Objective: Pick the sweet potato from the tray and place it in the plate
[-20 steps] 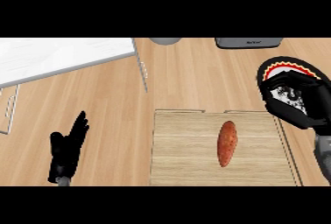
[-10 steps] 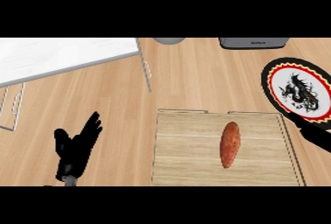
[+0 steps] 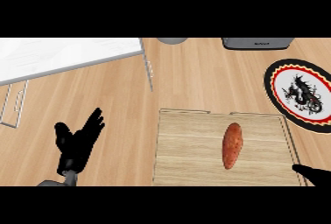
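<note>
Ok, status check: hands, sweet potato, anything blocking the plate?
Left hand open, resting at lower left. Right hand barely in view at lower right, fingers unreadable. Sweet potato lies untouched on tray. Plate unobstructed.

A single head view is looking steeply down at the wooden counter (image 3: 194, 74) from above the robot, facing away from its body. It is sitting close enough that the left hand (image 3: 77, 144) is entering at the lower left. The wooden tray (image 3: 194, 148) is lying to that hand's right, the plate (image 3: 279, 83) beyond at the right edge.
</note>
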{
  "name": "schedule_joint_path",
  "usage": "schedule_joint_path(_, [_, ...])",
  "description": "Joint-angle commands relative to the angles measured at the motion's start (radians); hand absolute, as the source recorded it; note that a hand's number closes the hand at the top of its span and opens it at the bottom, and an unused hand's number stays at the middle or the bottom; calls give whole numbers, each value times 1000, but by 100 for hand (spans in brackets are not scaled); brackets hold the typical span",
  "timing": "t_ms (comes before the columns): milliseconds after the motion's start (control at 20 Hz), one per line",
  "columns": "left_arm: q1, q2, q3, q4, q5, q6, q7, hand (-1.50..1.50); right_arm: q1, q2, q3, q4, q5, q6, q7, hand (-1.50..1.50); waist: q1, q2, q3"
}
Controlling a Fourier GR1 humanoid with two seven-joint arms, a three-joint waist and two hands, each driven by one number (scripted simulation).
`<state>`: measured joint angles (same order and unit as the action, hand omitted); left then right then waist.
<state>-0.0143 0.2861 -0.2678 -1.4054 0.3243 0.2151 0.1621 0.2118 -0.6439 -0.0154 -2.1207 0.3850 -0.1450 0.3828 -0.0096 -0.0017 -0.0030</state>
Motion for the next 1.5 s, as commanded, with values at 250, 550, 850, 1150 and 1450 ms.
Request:
schedule_joint_path(250, [-5, -24, -4, 34, -29, -13, -16, 0, -144, -15, 258, -112, 182, 240, 477, -150, 22, 4, 1])
schedule_joint_path(550, [14, -19, 14, -84, -37, -4, 61, 0, -316, 149, 413, -6, 330, 309, 627, -150, 21, 2, 3])
schedule_joint_path(850, [50, -41, 38, -4, -55, -43, -25, 0, -349, 259, 457, 159, 392, 341, 626, -150, 15, 2, 3])
schedule_joint_path(1150, [-17, -89, 67, 72, -81, -51, -9, 0, -302, 363, 473, 241, 446, 286, 559, -150, 9, 2, 3])
schedule_joint_path(1450, [-1, -111, 77, 53, -110, -84, -4, 0, -290, 399, 456, 301, 517, 294, 509, -150, 9, 2, 3])
